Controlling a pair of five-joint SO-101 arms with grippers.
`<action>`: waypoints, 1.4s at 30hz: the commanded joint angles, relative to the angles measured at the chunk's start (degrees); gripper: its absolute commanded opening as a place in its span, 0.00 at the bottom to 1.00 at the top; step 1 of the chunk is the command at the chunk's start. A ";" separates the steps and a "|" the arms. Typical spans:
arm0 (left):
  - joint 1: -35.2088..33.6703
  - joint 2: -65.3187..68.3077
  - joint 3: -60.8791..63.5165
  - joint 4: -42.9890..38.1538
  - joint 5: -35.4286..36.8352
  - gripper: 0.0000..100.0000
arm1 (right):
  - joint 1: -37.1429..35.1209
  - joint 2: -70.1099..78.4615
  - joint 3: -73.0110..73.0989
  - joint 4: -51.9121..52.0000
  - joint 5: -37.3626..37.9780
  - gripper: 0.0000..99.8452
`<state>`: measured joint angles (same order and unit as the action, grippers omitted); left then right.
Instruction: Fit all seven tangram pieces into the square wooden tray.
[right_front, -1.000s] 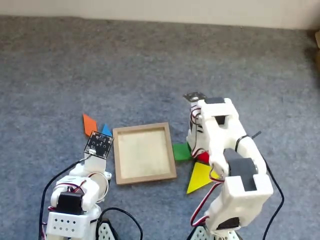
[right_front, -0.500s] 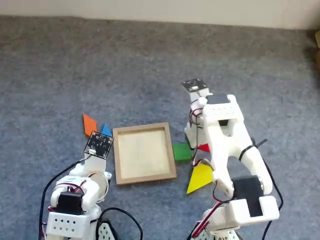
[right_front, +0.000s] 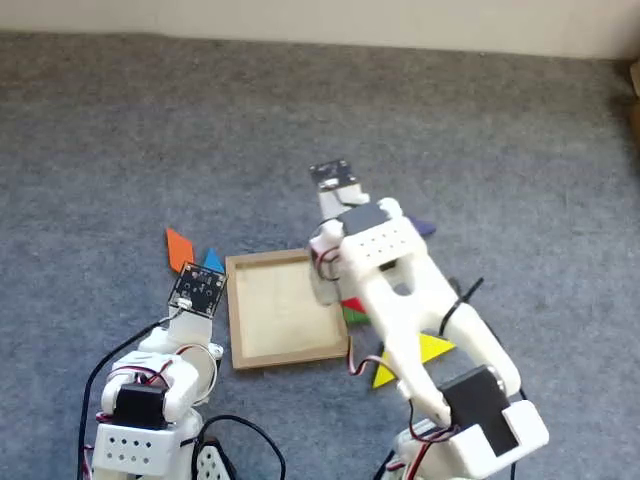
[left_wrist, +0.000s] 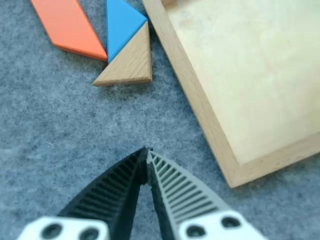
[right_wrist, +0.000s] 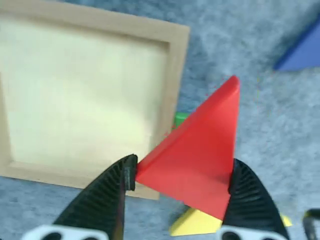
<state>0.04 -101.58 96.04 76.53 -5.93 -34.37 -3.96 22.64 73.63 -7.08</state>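
Red first: the red triangle (right_wrist: 195, 150) is clamped by two of its edges between the fingers of the right gripper (right_wrist: 182, 174). Its broad face is turned up toward the wrist camera, so I can read how it is angled. In the high view the right arm reaches from the lower right toward the middle of the frame. There it ends over the right rim of the square wooden tray (right_front: 285, 256). I judge the piece is carried clear of the table and is being brought over the rim to go down inside. None of the pieces I can see lies in the tray yet.

The left gripper (left_wrist: 147, 165) has its fingers shut together on nothing. It hangs over the grey table at the lower left of the high view, near the tray's lower left corner. I read that as parked out of the way.

Just left of the tray sit the orange parallelogram (right_front: 178, 249), the blue triangle (right_front: 212, 261) and a bare wooden triangle (left_wrist: 130, 62). The blue and wooden triangles touch along an edge. On the tray's right side the green piece (right_front: 355, 315) lies just beside the rim, under the arm. The yellow triangle (right_front: 435, 348) is lower right of it and partly hidden. A dark blue piece (right_front: 422, 229) lies right of the arm. The rim is what the red triangle has to clear.
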 joint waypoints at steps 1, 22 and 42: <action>-0.40 -3.30 1.10 0.70 0.09 0.01 | -5.41 -3.03 -2.07 -0.84 -8.18 0.16; -0.40 -3.30 1.10 0.70 0.09 0.01 | -8.75 1.80 6.46 -17.54 -22.86 0.16; -0.40 -3.30 1.10 0.70 0.09 0.01 | -11.30 2.33 5.23 -17.45 -26.81 0.34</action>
<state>0.04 -101.58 96.04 76.53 -5.93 -45.19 -1.32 29.85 56.84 -33.63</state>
